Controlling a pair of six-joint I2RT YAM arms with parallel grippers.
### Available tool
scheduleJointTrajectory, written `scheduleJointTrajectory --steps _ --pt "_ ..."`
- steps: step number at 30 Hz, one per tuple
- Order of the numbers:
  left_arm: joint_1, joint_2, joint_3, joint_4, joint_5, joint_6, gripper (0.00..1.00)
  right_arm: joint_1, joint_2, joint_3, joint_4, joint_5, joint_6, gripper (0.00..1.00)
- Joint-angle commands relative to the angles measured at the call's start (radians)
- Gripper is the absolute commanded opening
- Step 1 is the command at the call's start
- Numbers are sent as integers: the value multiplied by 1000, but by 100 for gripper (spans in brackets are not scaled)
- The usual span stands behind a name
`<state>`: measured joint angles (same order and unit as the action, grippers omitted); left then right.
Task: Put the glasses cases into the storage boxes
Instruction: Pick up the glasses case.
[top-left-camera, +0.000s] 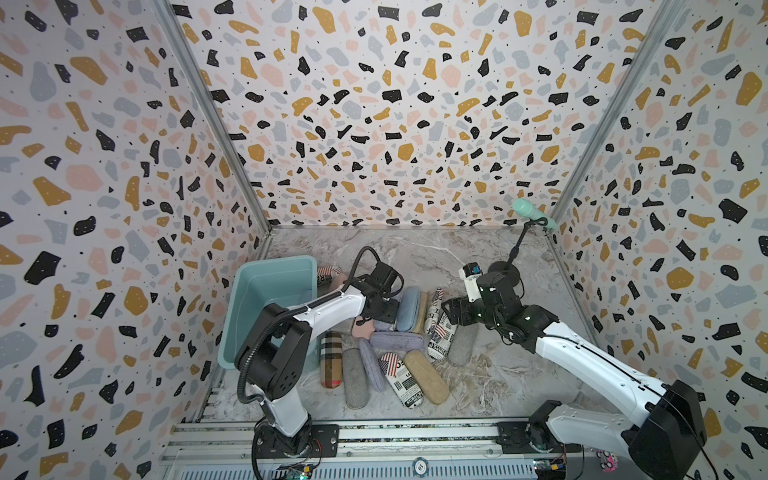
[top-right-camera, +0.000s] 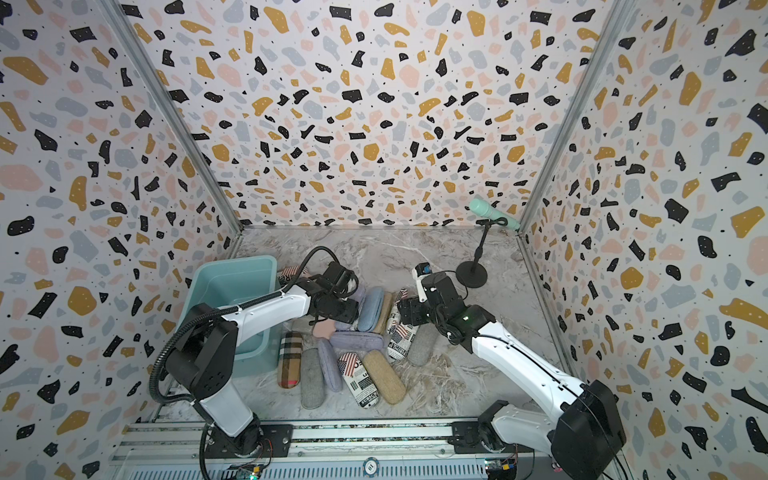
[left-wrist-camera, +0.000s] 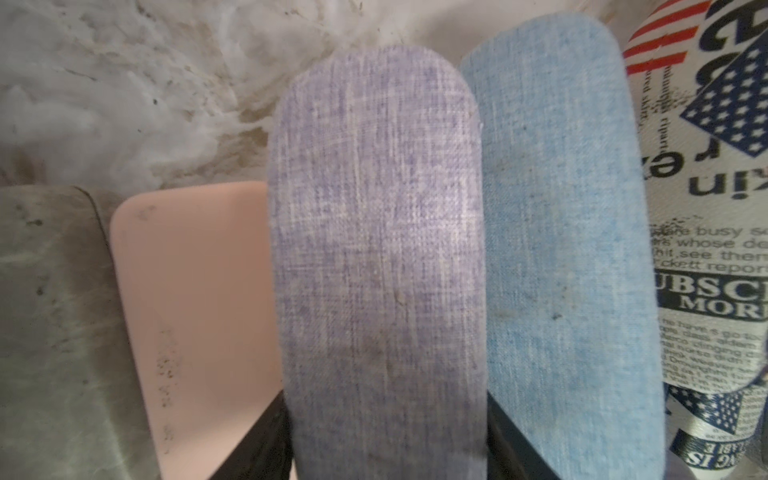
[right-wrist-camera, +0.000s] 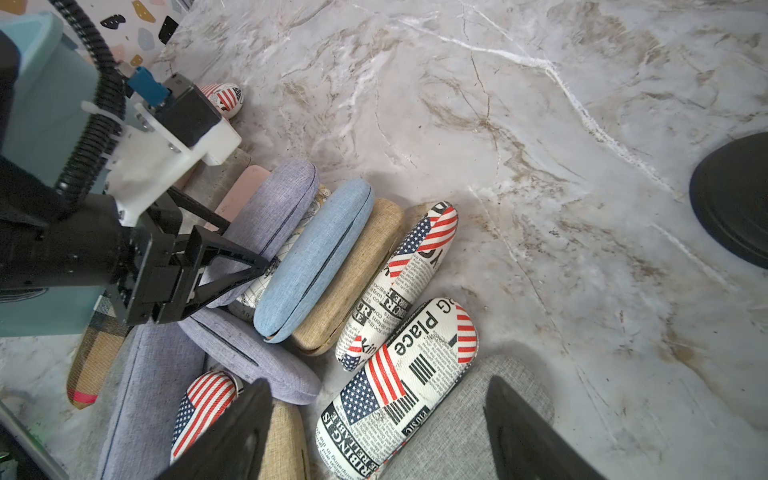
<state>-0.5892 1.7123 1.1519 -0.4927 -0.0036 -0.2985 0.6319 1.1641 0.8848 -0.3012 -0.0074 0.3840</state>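
Note:
A teal storage box (top-left-camera: 266, 266) (top-right-camera: 232, 266) stands at the left, and the left arm hides part of its inside. The glasses cases lie heaped to its right in both top views. My left gripper (left-wrist-camera: 384, 415) (right-wrist-camera: 245, 245) is shut on a lavender case (left-wrist-camera: 374, 228) (right-wrist-camera: 282, 195); a black finger presses each long side. A pink case (left-wrist-camera: 195, 291) and a light blue case (left-wrist-camera: 561, 228) (top-left-camera: 409, 307) flank it. My right gripper (right-wrist-camera: 378, 436) (top-left-camera: 451, 316) hangs open above a flag-printed newsprint case (right-wrist-camera: 395, 395) and a grey case (right-wrist-camera: 457, 415), touching neither.
Nearer the front lie a plaid case (top-left-camera: 331, 359), a grey one (top-left-camera: 356, 378), another newsprint one (top-left-camera: 401, 380) and a tan one (top-left-camera: 426, 376). A mint microphone (top-left-camera: 534, 214) on a black stand with a round base (right-wrist-camera: 735, 199) stands at the back right. Patterned walls enclose the marble table.

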Motion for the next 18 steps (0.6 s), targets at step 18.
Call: scheduleJointTrajectory --steps 18 --pt "263 -441 187 -258 -409 -44 50 -13 -44 -18 84 -78 -20 81"
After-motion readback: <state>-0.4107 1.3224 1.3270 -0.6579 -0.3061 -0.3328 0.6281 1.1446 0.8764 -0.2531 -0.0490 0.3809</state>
